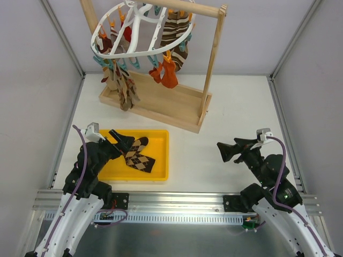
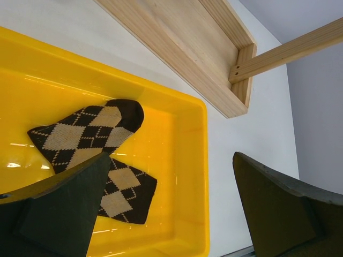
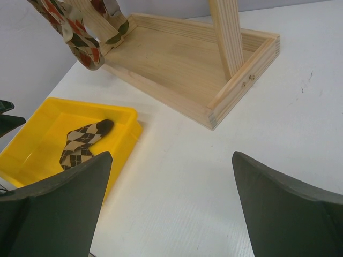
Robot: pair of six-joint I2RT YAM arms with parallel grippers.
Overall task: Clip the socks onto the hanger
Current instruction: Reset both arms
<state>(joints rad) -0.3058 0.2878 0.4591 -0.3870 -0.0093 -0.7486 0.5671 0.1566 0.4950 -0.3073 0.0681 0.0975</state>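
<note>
White counter (image 1: 236,107) runs between pale grey walls, and at its far side a wooden stand (image 1: 161,104) carries the hanger (image 1: 128,53), a white hoop hung tilted from the top rail. The socks (image 1: 167,76), two small orange-red ones, hang side by side from pegs on the hoop's near rim, above the stand's base. Brown striped socks (image 1: 174,27) hang at the hoop's right side, and patterned ones dangle at its left, down towards the base. Nearer the arms a yellow tray (image 1: 166,155) sits on the counter with argyle socks (image 1: 138,155) lying crossed inside. The left pincer (image 1: 124,140) hovers over the tray's left part, fingers spread wide and grasping nothing. The right pincer (image 1: 228,150) hangs over bare counter, well apart from the tray, likewise spread wide and empty.
</note>
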